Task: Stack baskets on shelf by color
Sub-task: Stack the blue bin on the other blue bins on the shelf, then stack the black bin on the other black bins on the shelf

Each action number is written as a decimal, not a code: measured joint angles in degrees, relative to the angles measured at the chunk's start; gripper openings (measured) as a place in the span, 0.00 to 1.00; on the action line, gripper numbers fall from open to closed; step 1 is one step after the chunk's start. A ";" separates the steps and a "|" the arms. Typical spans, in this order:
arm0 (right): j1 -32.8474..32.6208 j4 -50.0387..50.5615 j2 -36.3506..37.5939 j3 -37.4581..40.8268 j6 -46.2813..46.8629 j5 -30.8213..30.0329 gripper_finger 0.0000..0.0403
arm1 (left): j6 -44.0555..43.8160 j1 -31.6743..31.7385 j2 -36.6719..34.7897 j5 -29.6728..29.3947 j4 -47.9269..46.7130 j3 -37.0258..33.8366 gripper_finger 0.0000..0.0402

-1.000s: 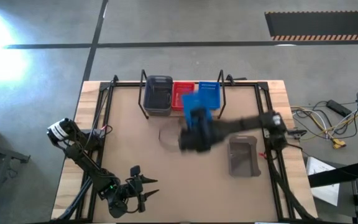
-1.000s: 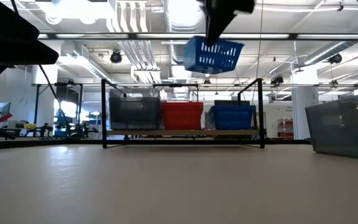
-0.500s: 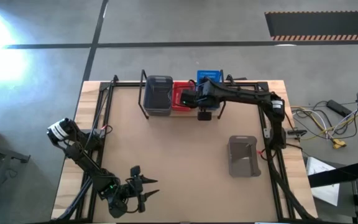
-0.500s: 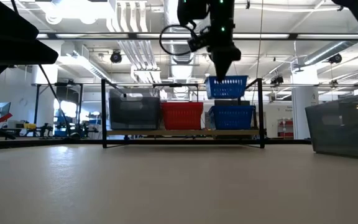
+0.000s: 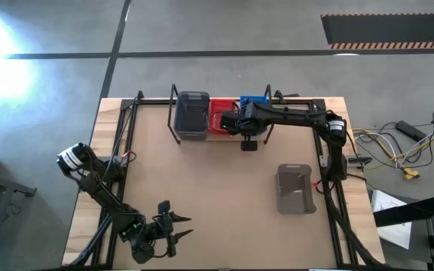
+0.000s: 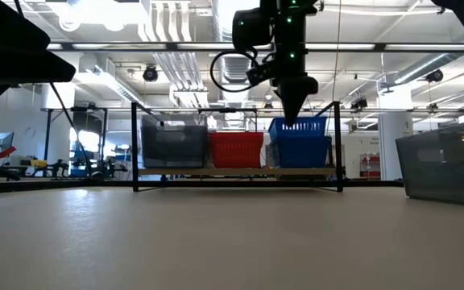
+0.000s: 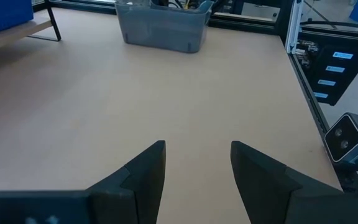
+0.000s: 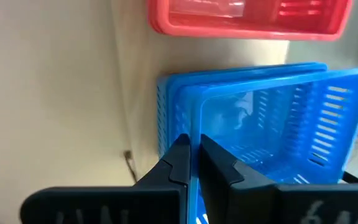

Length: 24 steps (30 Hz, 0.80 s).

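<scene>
The shelf (image 5: 173, 128) stands at the table's far edge. On it sit a dark grey basket (image 5: 192, 114), a red basket (image 5: 218, 115) and a blue basket (image 6: 300, 151). A second blue basket (image 8: 272, 118) sits nested in that blue one. My right gripper (image 8: 193, 142) is above it, shut on its wall. Another grey basket (image 5: 294, 188) rests on its base on the table's right side. My left gripper (image 7: 194, 155) hovers open over the near left of the table (image 5: 164, 177). My right gripper holds the upper blue basket by its short wall on the near side (image 8: 196, 121). One finger (image 8: 219, 165) is inside and one finger (image 8: 178, 163) outside. The fingers come from above, pointing down. The basket sits nested in the lower blue basket (image 8: 166, 112) on the shelf.
The shelf's black wire end loops (image 6: 135, 145) rise at both ends beside the baskets. The table's black frame rails (image 5: 126, 124) run along its left and right edges. Bare tabletop lies between the shelf and my left arm.
My right gripper has carried the blue basket from high over the middle of the table toward the far edge, then lowered it. The basket, lifted clear a second ago, now sits down inside the blue basket on the shelf.
</scene>
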State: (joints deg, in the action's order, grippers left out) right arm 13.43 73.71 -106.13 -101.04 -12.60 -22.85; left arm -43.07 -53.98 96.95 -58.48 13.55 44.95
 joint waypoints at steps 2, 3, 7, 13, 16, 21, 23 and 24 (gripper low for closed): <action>0.11 -0.44 0.00 0.05 0.02 0.87 0.03 | 0.00 0.00 0.00 0.00 0.01 0.00 0.41; 0.11 -0.78 0.00 0.05 0.26 0.85 0.03 | 0.00 0.00 0.00 0.00 0.01 0.00 0.41; 0.11 -0.80 0.00 0.05 1.46 0.80 0.06 | 0.02 0.00 0.00 -0.02 0.51 -0.02 0.41; 0.11 -0.80 0.00 0.05 1.51 0.79 0.21 | 0.02 0.00 0.00 -0.02 0.53 -0.02 0.41; 0.11 -0.67 0.17 0.05 2.61 0.80 0.31 | 0.02 0.00 0.00 -0.02 0.53 -0.02 0.41; -0.69 0.88 1.98 0.05 6.96 4.52 0.39 | 0.02 0.00 0.00 0.00 0.57 -0.02 0.41; -2.02 0.95 3.22 0.06 9.20 7.32 0.38 | 0.02 0.00 0.00 0.00 0.58 -0.02 0.41; -3.11 0.93 3.83 0.14 10.36 8.53 0.38 | 0.03 0.00 0.00 0.00 0.56 -0.02 0.41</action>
State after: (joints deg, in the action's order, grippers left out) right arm 10.32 74.64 -102.30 -100.90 -2.24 -14.32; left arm -43.04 -53.98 96.95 -58.48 14.11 44.93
